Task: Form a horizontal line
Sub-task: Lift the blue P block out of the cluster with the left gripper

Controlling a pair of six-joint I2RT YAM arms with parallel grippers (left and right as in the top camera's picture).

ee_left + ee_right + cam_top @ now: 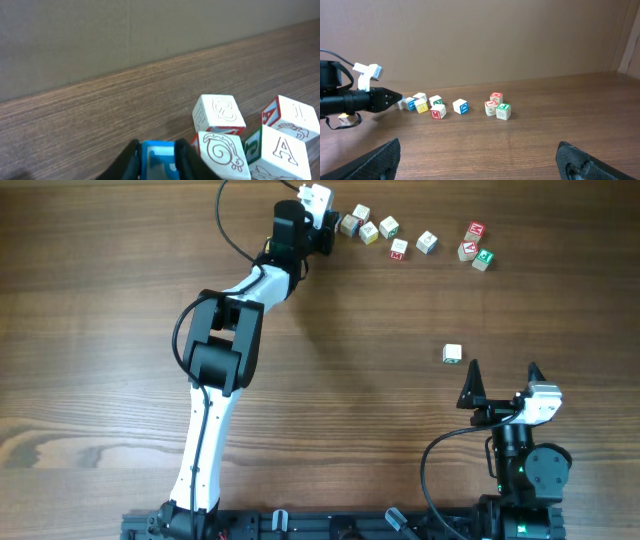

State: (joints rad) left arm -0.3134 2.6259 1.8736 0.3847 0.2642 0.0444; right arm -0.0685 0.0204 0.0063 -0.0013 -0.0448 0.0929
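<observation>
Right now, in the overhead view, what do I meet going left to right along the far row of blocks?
Left gripper shut on a blue-faced cube → group of pale cubes → red M cube → pale cube → cluster of three red and green cubes.

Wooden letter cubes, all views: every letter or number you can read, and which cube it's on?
"A": outlined, front face of the white wooden cube with a green side, left wrist view.
"A": red, side face of the red-bordered white wooden cube behind it.
"M": red-faced wooden cube, right wrist view.
Blue-faced wooden cube, bottom edge of left wrist view: mark cut off, unreadable.
Other cubes: too small or blurred.
</observation>
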